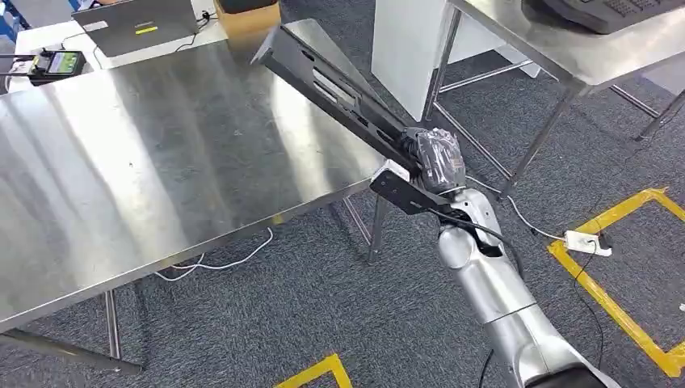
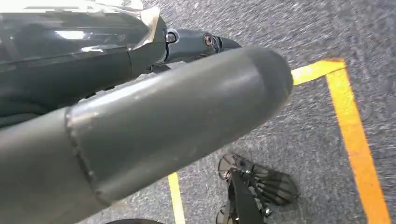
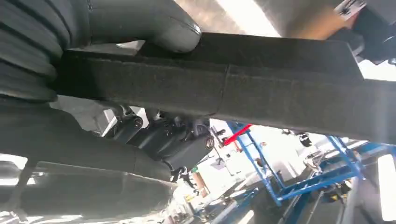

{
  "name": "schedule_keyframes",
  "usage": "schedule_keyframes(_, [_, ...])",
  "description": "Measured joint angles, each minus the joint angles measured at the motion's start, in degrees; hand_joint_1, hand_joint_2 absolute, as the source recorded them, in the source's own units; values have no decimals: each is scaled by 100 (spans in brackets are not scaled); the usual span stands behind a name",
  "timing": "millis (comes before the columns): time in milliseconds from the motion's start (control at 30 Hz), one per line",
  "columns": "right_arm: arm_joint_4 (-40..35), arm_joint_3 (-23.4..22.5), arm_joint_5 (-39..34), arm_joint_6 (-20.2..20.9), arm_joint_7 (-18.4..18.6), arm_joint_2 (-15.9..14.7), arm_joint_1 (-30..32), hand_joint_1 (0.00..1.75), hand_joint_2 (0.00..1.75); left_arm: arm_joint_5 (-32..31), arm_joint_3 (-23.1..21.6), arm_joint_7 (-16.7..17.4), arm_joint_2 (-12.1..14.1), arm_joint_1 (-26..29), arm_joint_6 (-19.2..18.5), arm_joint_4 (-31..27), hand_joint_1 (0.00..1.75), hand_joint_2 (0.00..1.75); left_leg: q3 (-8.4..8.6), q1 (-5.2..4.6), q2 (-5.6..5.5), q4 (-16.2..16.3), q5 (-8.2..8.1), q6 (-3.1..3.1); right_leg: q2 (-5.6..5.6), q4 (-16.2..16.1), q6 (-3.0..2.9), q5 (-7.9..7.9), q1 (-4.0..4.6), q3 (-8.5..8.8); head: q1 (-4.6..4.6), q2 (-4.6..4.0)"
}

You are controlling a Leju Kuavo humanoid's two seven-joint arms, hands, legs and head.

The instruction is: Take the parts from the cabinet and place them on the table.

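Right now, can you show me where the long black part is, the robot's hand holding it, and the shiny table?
long black part (image 1: 339,89), head view, middle of its slotted face.
right hand (image 1: 436,158), head view, back of the hand.
shiny table (image 1: 145,162), head view, bare steel top.

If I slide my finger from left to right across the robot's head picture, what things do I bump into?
Small black device with a green screen → grey laptop → shiny steel table → long black flat part held by the right hand → white power strip on the grey carpet → yellow floor tape.
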Motion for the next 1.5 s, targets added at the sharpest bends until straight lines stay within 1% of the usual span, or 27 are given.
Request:
schedule_keyframes(67, [-55,-2,-2,0,0,-4,-2,175,175,-2,2,0,9,4,28,0,0,0,-121,13,21,335,-180,-60,12,-6,-74,-37,-25,70,-33,0])
schedule_keyframes(167, [-85,0,-4,0,0,-11,49,175,175,-9,0,-7,0,5,175,2,0,0,-898,36,25,1630,-613,-118,13,-6,-159,-102,7,143,-35,0])
schedule_keyframes(200, [-87,0,-7,0,2,-18,82,175,175,-13,0,20,0,10,229,0,0,0,-1062,36,24,1795,-578,-117,17,-6,-177,-121,16,165,-29,0])
schedule_keyframes(233, [-94,0,-7,0,4,-24,114,175,175,-33,2,42,0,11,267,0,0,0,-1091,36,25,1691,-401,-98,25,-6,-175,-143,23,199,-35,0])
schedule_keyframes(267, [-116,-2,-7,0,15,-33,135,175,175,-61,2,59,0,11,291,0,0,0,-1004,34,24,1381,-136,-67,39,-6,-166,-171,28,237,-33,0])
schedule_keyframes(333, [-146,-7,-13,0,15,-46,134,175,175,-90,2,98,4,8,310,0,0,0,-619,7,21,405,451,52,59,-11,-151,-220,41,317,-37,0])
schedule_keyframes(367, [-168,-15,-15,0,15,-57,134,175,175,-92,2,118,15,5,326,0,0,0,-501,-31,21,149,478,103,67,-8,-126,-244,78,324,-31,0])
schedule_keyframes(433, [-192,-39,-53,0,22,-79,150,175,175,-105,0,142,15,-11,337,0,0,0,-467,-47,36,79,447,103,74,1,-86,-272,98,307,-20,0])
schedule_keyframes(467, [-214,-50,-77,-2,24,-85,174,175,175,-107,0,146,6,-11,339,2,0,0,-466,-36,33,60,461,5,63,19,-105,-302,160,296,-28,0])
schedule_keyframes(500, [-243,-61,-94,0,24,-92,202,175,175,-109,2,155,7,-10,341,2,0,0,-467,-61,24,61,462,11,51,19,-101,-302,120,294,-24,0])
schedule_keyframes(733, [-378,-81,122,-2,186,-153,328,175,175,-186,2,157,11,-12,337,2,0,0,-470,-133,10,62,446,81,32,-21,-80,-296,115,313,-26,0])
schedule_keyframes(800, [-402,-81,136,-2,212,-171,347,175,175,-188,2,160,11,-11,330,2,0,0,-471,-139,11,62,444,87,32,-29,-34,-290,113,316,-24,0])
schedule_keyframes(867, [-415,-83,144,-2,214,-175,357,175,175,-188,2,162,11,-12,330,2,0,0,-471,-140,11,63,446,100,32,-37,-32,-288,108,319,-26,0])
schedule_keyframes(900, [-420,-83,155,-2,216,-177,362,175,175,-190,0,162,11,-12,330,2,0,0,-482,-149,10,74,437,122,32,-58,-14,-277,85,332,-26,0])
schedule_keyframes(933, [-437,-83,186,-2,229,-177,367,175,175,-201,2,162,22,-16,330,0,0,0,-473,-161,10,66,413,219,30,-113,71,-256,-29,362,-44,0])
schedule_keyframes(967, [-466,-83,208,-2,254,-177,371,175,175,-214,0,166,22,-16,328,0,0,0,-441,-142,9,1,448,262,28,-178,107,-242,34,391,-44,0])
schedule_keyframes(1000, [-494,-90,214,-2,258,-179,376,175,175,-221,2,168,22,-16,326,0,0,0,-354,-51,5,-135,518,284,13,-140,110,-259,66,363,-33,0])
schedule_keyframes(1033, [-503,-101,230,0,258,-201,361,175,175,-225,2,170,20,-16,324,2,0,0,-307,-55,13,-182,531,290,13,7,94,-342,59,320,-17,0])
schedule_keyframes(1067, [-511,-98,245,-2,260,-201,356,175,175,-225,0,170,20,-23,323,0,0,0,-302,-46,13,-177,537,308,15,396,42,-543,58,135,-15,0])
schedule_keyframes(1133, [-514,-101,273,0,289,-216,424,175,175,-238,0,170,20,-29,321,0,0,0,-306,-46,-12,-175,535,310,14,1273,5,-882,32,-320,-24,0])
schedule_keyframes(1167, [-516,-103,293,0,317,-223,466,175,175,-242,0,170,20,-29,321,0,0,0,-313,-42,-34,-173,535,308,14,1537,33,-941,19,-466,-5,0])
schedule_keyframes(1200, [-514,-103,304,0,326,-227,498,175,175,-245,0,170,20,-28,321,0,0,0,-312,-35,-59,-170,535,296,13,1538,82,-896,-6,-478,-2,0])
schedule_keyframes(1233, [-516,-103,317,0,334,-227,510,175,175,-251,2,170,20,-27,313,0,0,0,-316,-22,-83,-155,531,271,14,1273,160,-754,-42,-353,-4,0])
schedule_keyframes(1300, [-529,-118,330,0,339,-234,509,175,175,-267,2,170,20,-28,289,0,0,0,-339,11,-131,-60,489,173,26,275,339,-355,-127,169,-2,0])
schedule_keyframes(1333, [-531,-127,334,0,341,-245,502,175,175,-275,2,170,33,-27,289,-2,0,0,-377,9,-151,2,457,113,80,93,342,-351,-148,246,22,0])
schedule_keyframes(1400, [-557,-122,337,2,352,-243,529,175,175,-282,0,168,37,-32,289,-2,0,0,-428,-40,-186,59,430,37,64,109,169,-330,-99,276,4,0])
schedule_keyframes(1500, [-562,-127,352,2,356,-249,534,175,175,-282,0,170,39,-14,286,0,0,0,-456,32,-191,99,429,-16,19,109,65,-291,-110,267,6,0])
